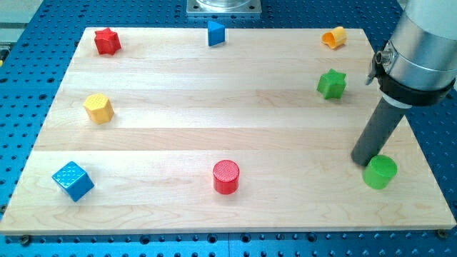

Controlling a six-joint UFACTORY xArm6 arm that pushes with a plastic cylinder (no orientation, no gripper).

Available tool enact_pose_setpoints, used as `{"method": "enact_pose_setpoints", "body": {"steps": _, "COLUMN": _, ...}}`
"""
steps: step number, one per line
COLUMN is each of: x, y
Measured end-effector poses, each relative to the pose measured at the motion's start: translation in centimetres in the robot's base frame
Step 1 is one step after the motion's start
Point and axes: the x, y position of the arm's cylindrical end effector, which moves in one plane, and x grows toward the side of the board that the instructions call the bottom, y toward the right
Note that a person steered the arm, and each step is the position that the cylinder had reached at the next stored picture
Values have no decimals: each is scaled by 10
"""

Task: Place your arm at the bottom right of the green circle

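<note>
The end effector is a plain rod; my tip [362,161] touches the green circle [380,172] at its left, near the counter's [214,107] bottom-right corner.

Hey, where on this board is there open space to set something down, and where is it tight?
The widest bare patch is mid-board, bordered by the yellow block, green star and red cylinder. Tight: the lower right, where my tip sits against the green cylinder on the view's left.

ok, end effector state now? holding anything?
No gripper: my tip holds nothing and rests against the upper-left edge of the green circle block.
</note>
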Motion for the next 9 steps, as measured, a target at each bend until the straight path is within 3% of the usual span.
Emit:
{"method": "enact_pose_setpoints", "body": {"steps": 5, "x": -17, "y": -11}}
{"method": "enact_pose_setpoints", "body": {"steps": 6, "x": -43, "y": 49}}
{"method": "enact_pose_setpoints", "body": {"steps": 7, "x": -39, "y": 137}}
{"method": "enact_pose_setpoints", "body": {"steps": 9, "x": 96, "y": 81}}
